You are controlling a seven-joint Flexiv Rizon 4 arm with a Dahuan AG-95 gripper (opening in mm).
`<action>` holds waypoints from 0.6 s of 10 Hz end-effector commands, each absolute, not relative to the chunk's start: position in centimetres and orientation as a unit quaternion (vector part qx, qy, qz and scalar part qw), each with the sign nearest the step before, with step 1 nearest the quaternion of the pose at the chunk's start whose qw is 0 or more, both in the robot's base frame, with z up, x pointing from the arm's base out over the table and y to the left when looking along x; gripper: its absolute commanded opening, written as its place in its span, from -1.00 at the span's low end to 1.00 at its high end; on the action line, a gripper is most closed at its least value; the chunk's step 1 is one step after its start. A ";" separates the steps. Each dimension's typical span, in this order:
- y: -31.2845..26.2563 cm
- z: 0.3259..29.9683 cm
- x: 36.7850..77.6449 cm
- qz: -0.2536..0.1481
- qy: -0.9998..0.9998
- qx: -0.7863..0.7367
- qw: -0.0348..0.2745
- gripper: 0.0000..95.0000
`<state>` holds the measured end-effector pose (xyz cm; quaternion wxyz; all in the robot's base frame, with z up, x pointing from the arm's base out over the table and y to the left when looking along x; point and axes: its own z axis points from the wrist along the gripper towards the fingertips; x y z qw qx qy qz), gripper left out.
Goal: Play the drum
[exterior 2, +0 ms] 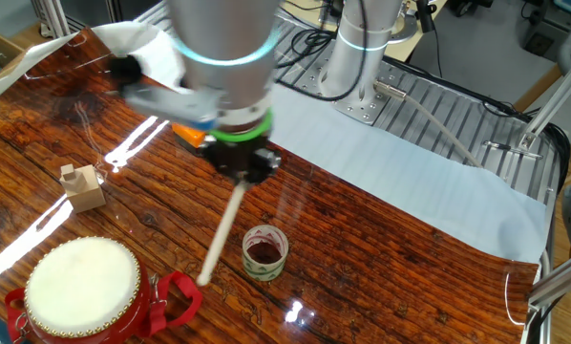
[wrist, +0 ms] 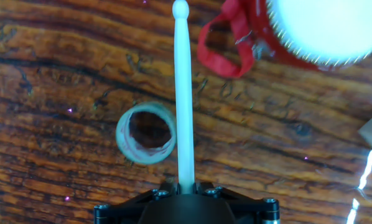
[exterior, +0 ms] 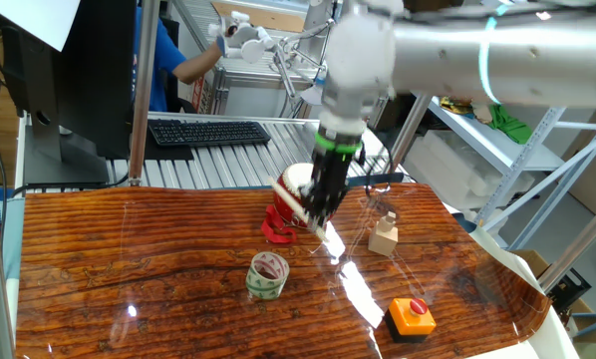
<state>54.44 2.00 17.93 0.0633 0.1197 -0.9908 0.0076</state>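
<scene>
1. Over the middle of the table (exterior 2: 381,182), the tool (exterior 2: 240,164) hangs from the arm, pinching a pale drumstick (exterior 2: 221,234) that slants down toward the wood.
2. One fixed view: tool (exterior: 318,204) partly covers the drum (exterior: 290,194); drumstick plainly seen there.
3. The other fixed view shows what that one hides: drum (exterior 2: 80,287) with its full cream head, red stand and strap, clear of the stick tip; drum sits near the table edge closest to this camera.
4. Hand view: drumstick (wrist: 183,93) runs straight out from the tool (wrist: 186,202), rounded tip beside the red strap, not on the drum (wrist: 326,28) head; only part of the head in frame.
5. Tape roll (exterior 2: 264,251) stands just beside the stick; hand view looks down its hole (wrist: 146,132).
6. Small wooden block (exterior: 383,237) and orange button box (exterior: 412,316) appear in one fixed view; hand view misses the button box.
</scene>
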 end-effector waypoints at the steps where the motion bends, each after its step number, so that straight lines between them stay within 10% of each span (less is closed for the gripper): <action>1: 2.6 16.7 53.6 0.008 -0.991 0.120 0.059 -1.00; 6: 3.7 12.9 51.9 0.013 -0.991 0.120 0.056 -1.00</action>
